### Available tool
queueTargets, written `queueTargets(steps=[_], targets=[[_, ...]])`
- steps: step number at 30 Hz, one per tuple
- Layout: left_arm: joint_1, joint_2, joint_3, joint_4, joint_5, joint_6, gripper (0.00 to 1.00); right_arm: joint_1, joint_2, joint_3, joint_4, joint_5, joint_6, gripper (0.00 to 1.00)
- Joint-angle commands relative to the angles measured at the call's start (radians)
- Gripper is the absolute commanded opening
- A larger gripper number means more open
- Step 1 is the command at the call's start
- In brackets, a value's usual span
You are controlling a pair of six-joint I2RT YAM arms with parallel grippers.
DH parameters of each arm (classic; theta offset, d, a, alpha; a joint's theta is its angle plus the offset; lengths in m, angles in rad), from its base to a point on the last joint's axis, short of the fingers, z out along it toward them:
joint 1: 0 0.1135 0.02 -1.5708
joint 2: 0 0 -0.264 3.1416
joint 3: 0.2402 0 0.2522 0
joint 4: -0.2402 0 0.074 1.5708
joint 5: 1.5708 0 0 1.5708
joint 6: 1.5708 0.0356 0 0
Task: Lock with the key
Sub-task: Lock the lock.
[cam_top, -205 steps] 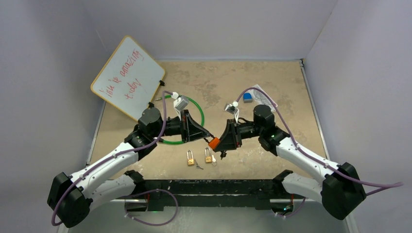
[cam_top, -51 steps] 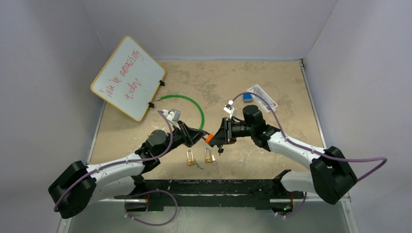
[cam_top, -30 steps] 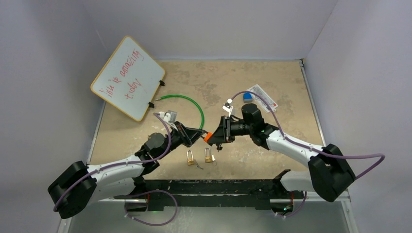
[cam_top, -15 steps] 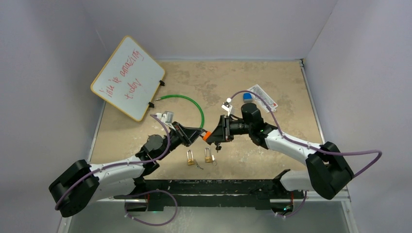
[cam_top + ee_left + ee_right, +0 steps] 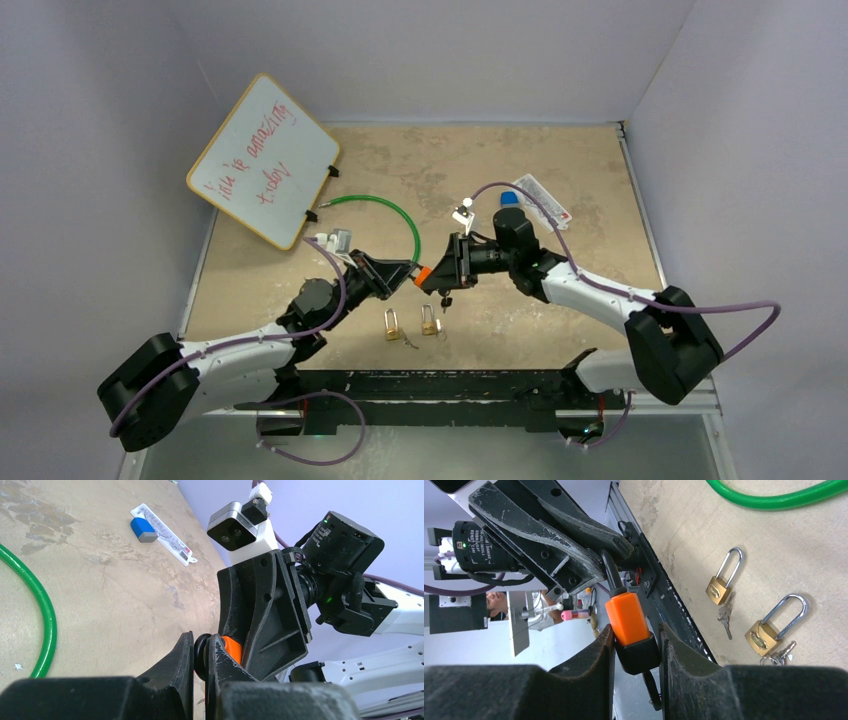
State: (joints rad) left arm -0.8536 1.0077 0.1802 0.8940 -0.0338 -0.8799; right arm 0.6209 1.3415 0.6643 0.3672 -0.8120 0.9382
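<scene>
An orange lock with a black base (image 5: 424,273) hangs in the air between both grippers. My right gripper (image 5: 635,652) is shut on its black base, orange body (image 5: 626,616) pointing away. My left gripper (image 5: 200,654) is shut on the black rounded shackle end (image 5: 202,651) sticking out of the orange body (image 5: 232,648). A dark key piece (image 5: 652,690) dangles under the lock's base. Two brass padlocks (image 5: 391,325) (image 5: 430,320) with closed shackles lie below on the table, with small keys (image 5: 725,617) (image 5: 780,653) beside them.
A green cable loop (image 5: 397,216) lies behind the grippers. A whiteboard (image 5: 262,160) leans at the back left. A blue block (image 5: 510,199) and a flat packet (image 5: 543,198) lie at the back right. The black rail (image 5: 440,385) runs along the near edge.
Both grippers have carried the lock slightly left and farther from the near edge. The left arm has dropped lower since the earliest frame. The padlocks have not moved.
</scene>
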Motion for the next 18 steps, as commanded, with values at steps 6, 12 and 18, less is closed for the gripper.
queueTargets(steps=[6,12,18], targets=[[-0.145,0.008,0.011,0.171,0.431,-0.114,0.0,0.017,0.035,0.138,0.241,0.308,0.027,0.0],[-0.146,0.017,0.002,0.213,0.434,-0.125,0.0,0.018,0.059,0.112,0.394,0.28,0.095,0.0],[-0.151,0.049,-0.004,0.276,0.442,-0.142,0.0,0.024,0.05,0.15,0.267,0.372,0.019,0.0]])
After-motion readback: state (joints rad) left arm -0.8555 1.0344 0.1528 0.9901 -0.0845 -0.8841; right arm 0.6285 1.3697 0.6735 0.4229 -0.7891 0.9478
